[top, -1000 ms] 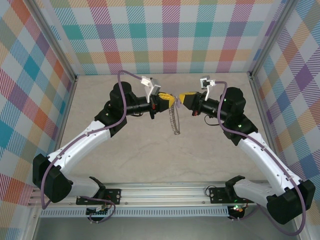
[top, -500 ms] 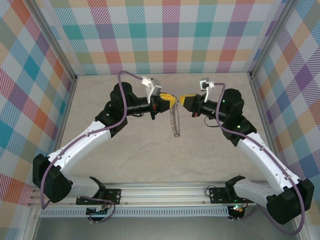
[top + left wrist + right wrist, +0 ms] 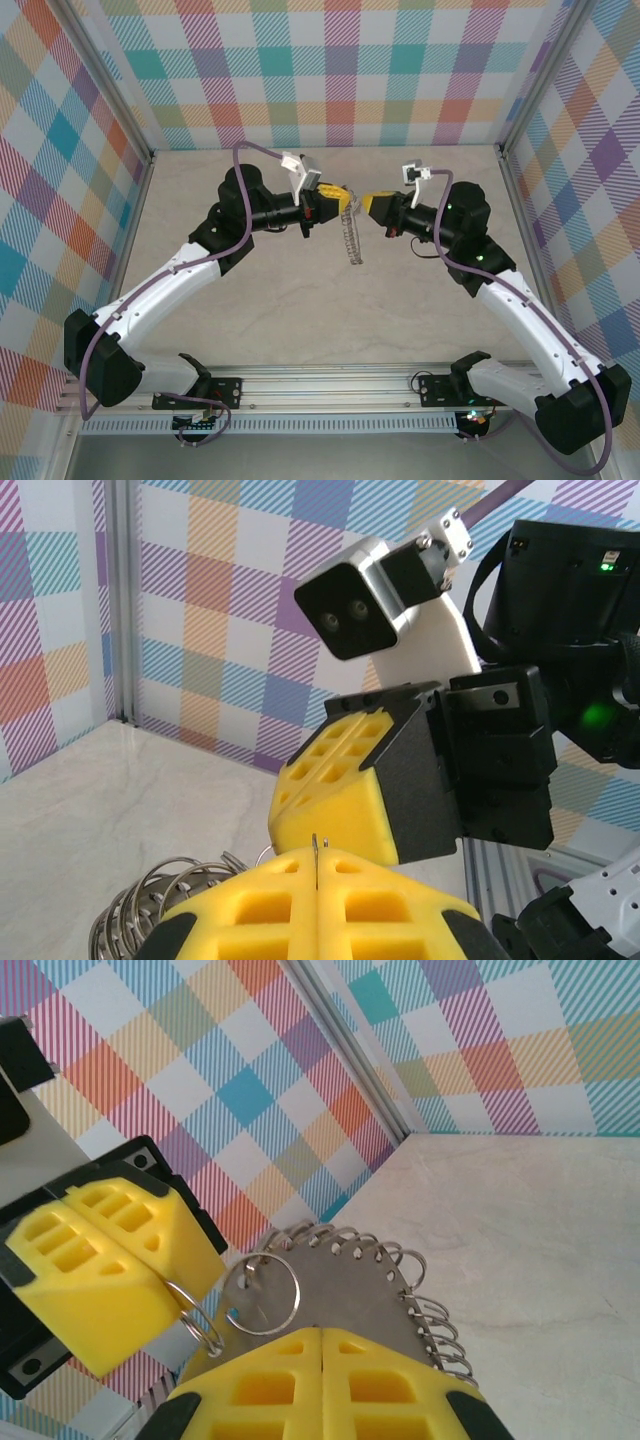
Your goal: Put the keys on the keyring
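- My left pincer (image 3: 338, 198) is clamped shut on the top end of the keyring (image 3: 350, 235). In the left wrist view, a thin sliver of metal (image 3: 314, 845) stands up in the seam between its yellow fingers.
- From above, the keyring trails from that grip toward the near edge of the table (image 3: 300, 320) as a narrow silver string of small links.
- I cannot tell whether the keyring's lower end touches the table.
- My right pincer (image 3: 368, 203) is closed too, its fingers pressed flat together. It sits just to the right of the keyring's top end and points straight at it.
- The two pincers face each other tip to tip across the keyring, very close together.
- In the right wrist view, the keyring shows as a flat silver plate (image 3: 345, 1295) edged with many small wire loops (image 3: 430, 1310).
- A larger round wire ring (image 3: 297, 1293) lies over the plate's left part.
- Both the plate and the ring rise directly from behind my right fingertips, so I cannot tell whether that pincer is pinching any of the metal.
- In the left wrist view, a bunch of the keyring's wire loops (image 3: 150, 900) sits just left of my left fingers.
- The checked back wall (image 3: 330, 70) stands well beyond the keyring.
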